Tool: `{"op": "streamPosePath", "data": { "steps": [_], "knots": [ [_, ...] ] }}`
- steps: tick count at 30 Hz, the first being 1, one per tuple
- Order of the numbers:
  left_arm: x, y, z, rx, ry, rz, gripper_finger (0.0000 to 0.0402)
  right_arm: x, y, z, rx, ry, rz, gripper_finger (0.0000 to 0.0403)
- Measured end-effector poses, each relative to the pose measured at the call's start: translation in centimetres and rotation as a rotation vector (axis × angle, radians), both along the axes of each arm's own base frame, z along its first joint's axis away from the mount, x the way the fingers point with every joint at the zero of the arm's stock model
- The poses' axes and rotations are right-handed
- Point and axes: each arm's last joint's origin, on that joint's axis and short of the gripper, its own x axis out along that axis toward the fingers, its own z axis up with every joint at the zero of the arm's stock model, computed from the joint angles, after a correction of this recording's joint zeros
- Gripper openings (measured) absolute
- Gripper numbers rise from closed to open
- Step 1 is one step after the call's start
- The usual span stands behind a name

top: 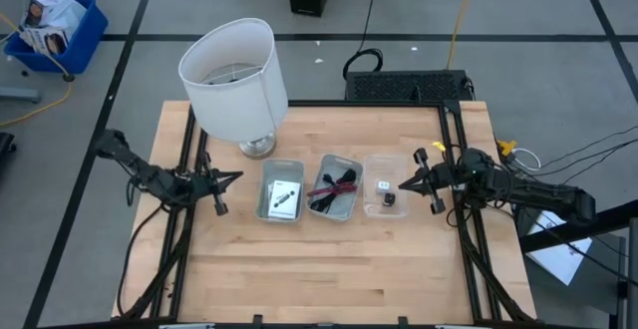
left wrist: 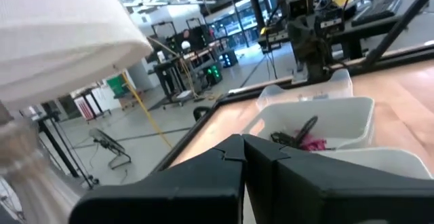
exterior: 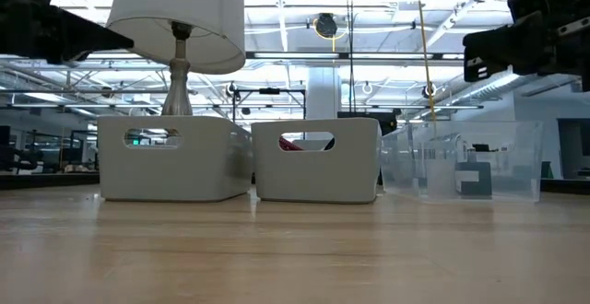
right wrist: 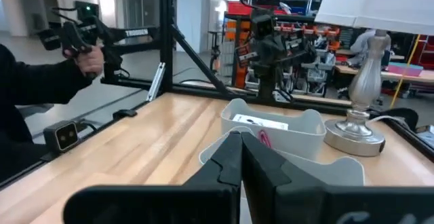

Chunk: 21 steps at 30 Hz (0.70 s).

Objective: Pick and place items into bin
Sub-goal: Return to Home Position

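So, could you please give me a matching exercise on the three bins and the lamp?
1. left gray bin
2. middle gray bin
3. clear bin
4. lamp

A. black and magenta cables inside
B. stands on the table, just beyond the left gray bin
C. white packet inside
D. tiny black cube inside

Pairs: 1-C, 2-A, 3-D, 4-B.

The left gripper and right gripper wait shut at the table's sides.

Right gripper (right wrist: 239,139), fingers pressed together, points across the wooden table (right wrist: 156,132) at gray bins (right wrist: 308,125) holding a white packet (right wrist: 261,121) and a magenta cable (right wrist: 264,139). A silver lamp base (right wrist: 363,108) stands beside them, the left arm (right wrist: 264,41) is beyond, and a person's hand (right wrist: 89,60) grips a dark device.
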Motion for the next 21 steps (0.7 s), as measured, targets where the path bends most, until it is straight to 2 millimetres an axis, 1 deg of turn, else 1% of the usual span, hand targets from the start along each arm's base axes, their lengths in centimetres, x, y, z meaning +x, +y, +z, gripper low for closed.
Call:
{"op": "streamPosePath", "data": {
  "steps": [5,12,16,21],
  "knots": [
    [-0.5,0.3,-0.6,-0.026,0.022,0.000,0.0000,-0.1,0.2,0.3,0.010,-0.036,0.034,0.0000],
    [-0.5,0.3,-0.3,-0.033,-0.008,-0.083,0.0000,0.0,0.7,0.2,0.056,-0.018,0.086,0.0000],
    [-0.3,0.6,0.3,-0.007,-0.054,-0.129,0.0000,0.0,1.3,0.4,0.038,-0.042,0.135,0.0000],
    [0.1,1.5,0.2,0.040,-0.045,-0.082,0.0000,-0.1,1.7,0.9,-0.015,-0.115,0.170,0.0000]
  ]
}}
